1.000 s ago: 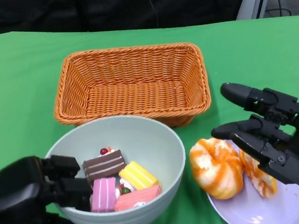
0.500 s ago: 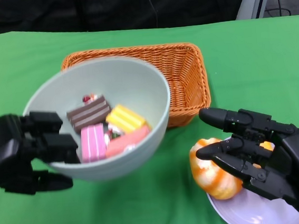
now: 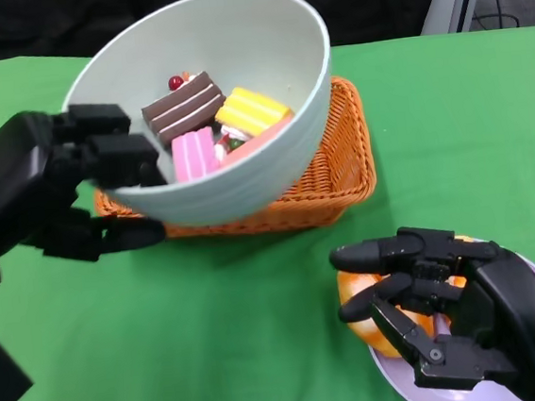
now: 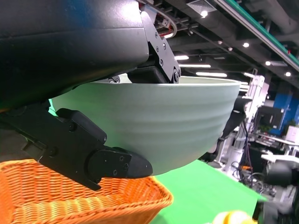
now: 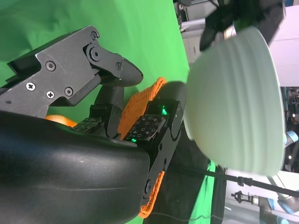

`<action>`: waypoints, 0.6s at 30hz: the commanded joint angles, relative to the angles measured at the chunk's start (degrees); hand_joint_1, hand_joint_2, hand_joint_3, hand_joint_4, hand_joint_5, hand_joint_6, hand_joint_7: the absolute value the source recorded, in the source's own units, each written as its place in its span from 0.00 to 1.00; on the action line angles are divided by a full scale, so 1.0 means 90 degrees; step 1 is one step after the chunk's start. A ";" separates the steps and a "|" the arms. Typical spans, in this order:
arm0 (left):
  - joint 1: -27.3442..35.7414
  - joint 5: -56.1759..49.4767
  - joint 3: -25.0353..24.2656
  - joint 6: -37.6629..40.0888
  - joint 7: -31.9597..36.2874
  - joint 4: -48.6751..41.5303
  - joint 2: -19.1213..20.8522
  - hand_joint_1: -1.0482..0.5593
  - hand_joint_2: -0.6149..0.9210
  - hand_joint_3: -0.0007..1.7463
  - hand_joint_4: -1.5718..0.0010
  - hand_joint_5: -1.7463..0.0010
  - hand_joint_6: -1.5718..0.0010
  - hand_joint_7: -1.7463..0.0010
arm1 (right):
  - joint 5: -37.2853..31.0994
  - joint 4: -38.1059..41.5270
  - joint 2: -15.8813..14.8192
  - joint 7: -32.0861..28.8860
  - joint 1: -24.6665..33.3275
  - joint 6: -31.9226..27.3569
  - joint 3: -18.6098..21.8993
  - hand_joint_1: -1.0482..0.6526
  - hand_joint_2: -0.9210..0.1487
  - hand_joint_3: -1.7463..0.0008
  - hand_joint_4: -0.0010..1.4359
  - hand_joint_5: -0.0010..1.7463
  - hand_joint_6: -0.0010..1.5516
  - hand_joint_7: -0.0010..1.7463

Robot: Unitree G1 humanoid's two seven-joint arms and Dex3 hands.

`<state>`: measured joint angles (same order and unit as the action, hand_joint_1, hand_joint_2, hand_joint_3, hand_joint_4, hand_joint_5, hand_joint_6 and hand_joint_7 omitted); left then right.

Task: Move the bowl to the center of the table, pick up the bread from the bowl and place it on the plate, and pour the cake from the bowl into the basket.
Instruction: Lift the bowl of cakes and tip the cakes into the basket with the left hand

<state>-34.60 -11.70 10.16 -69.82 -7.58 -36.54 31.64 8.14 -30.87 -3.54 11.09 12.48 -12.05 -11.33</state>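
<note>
Pale green bowl point(image 3: 239, 99) hanging over the wicker basket point(image 3: 345, 169), upper frame.
Left hand point(image 3: 53, 183) is gripping its rim; right hand point(image 3: 449, 316) is hovering open-fingered over bread point(image 3: 358, 305), lower right.

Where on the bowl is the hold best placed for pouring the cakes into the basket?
Probably at the rim nearest the robot's left side, where the left hand grips the bowl now: fingers inside the wall, thumb under it. That leaves the far rim free to tip over the basket beneath.

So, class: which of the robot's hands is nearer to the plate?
The right. The right hand hovers over the plate and its bread, while the left hand grips the bowl above the basket.
</note>
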 commanded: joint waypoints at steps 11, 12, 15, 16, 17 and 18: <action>-0.0676 0.0802 0.0216 0.1140 -0.1049 -0.0449 -0.1528 0.56 0.80 0.52 0.56 0.07 0.52 0.32 | 0.0081 0.0284 -0.0033 0.0138 0.0147 0.0370 -0.0023 0.60 0.14 0.55 0.48 0.56 0.46 0.43; -0.0705 0.0796 0.0226 0.1269 -0.1121 -0.0516 -0.1638 0.56 0.83 0.49 0.56 0.07 0.53 0.32 | 0.0105 0.0303 -0.0040 0.0169 0.0175 0.0412 -0.0012 0.60 0.13 0.55 0.48 0.56 0.46 0.43; -0.0824 0.0710 0.0229 0.1545 -0.1211 -0.0790 -0.1981 0.55 0.87 0.44 0.57 0.05 0.56 0.31 | 0.0106 0.0321 -0.0061 0.0206 0.0275 0.0486 0.0001 0.60 0.11 0.56 0.47 0.56 0.46 0.42; -0.0888 0.0655 0.0234 0.1567 -0.1202 -0.0922 -0.2092 0.55 0.87 0.43 0.56 0.04 0.56 0.31 | 0.0067 0.0320 -0.0067 0.0194 0.0297 0.0507 -0.0005 0.59 0.11 0.56 0.47 0.56 0.46 0.42; -0.0950 0.0569 0.0238 0.1561 -0.1161 -0.1038 -0.2173 0.55 0.87 0.43 0.56 0.04 0.56 0.31 | 0.0027 0.0318 -0.0077 0.0185 0.0307 0.0518 -0.0011 0.59 0.11 0.56 0.47 0.56 0.46 0.42; -0.1022 0.0374 0.0256 0.1538 -0.1031 -0.1142 -0.2233 0.55 0.87 0.43 0.56 0.04 0.56 0.31 | -0.0004 0.0296 -0.0097 0.0179 0.0318 0.0497 -0.0012 0.59 0.11 0.56 0.47 0.56 0.47 0.43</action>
<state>-41.46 -7.37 12.94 -55.54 -18.23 -46.01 11.76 8.28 -28.07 -3.64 12.76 14.91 -8.26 -11.85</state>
